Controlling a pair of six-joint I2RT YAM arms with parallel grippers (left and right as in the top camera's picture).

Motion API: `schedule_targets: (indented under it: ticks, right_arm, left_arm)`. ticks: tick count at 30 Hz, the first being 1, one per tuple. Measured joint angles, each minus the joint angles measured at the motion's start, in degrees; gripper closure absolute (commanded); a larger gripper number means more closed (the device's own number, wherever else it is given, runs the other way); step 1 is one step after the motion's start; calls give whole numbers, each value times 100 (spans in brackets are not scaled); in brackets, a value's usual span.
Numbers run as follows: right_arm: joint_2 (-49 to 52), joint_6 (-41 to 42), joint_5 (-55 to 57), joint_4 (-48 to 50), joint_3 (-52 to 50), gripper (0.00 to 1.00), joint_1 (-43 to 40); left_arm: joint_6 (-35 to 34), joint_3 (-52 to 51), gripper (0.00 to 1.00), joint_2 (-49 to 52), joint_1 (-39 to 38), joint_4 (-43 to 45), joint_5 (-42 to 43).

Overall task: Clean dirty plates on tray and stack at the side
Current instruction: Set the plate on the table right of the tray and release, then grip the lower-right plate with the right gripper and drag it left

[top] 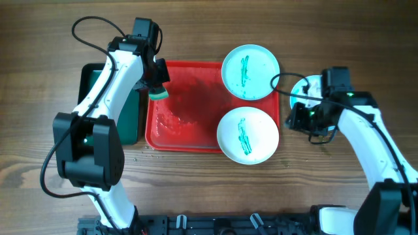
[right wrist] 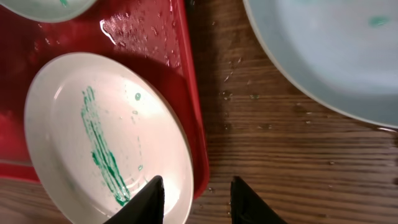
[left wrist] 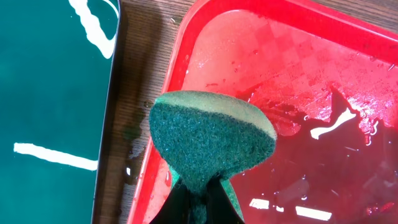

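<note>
The left hand (left wrist: 198, 202) pinches a green sponge (left wrist: 211, 134) over the red tray (left wrist: 186, 43).

Overhead view is brightly and evenly lit from above; only short, soft shadows are cast on the brown wooden table (top: 196, 189). White glare streaks are seen on the glossy dark green tray (left wrist: 50, 93) and the wet red rectangular plastic tray (left wrist: 280, 62). The green scouring sponge (left wrist: 211, 137) is rendered sharp. The bottom edge of both wrist views is rendered dark and soft.
</note>
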Motion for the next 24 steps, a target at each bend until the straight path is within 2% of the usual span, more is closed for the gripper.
schedule_targets:
  ticks: [5, 10, 17, 24]
  right_arm:
    - [573, -7, 48, 448, -190, 66, 254]
    - [1012, -201, -61, 708, -293, 72, 299]
    - [1012, -426, -177, 719, -306, 89, 302]
    - [1010, -450, -87, 221, -114, 96, 299]
  left_arm:
    - [2, 0, 96, 0, 0, -2, 2]
    - [0, 0, 96, 0, 0, 13, 2]
    - [2, 0, 96, 0, 0, 61, 0]
    - [0, 0, 96, 0, 0, 63, 0]
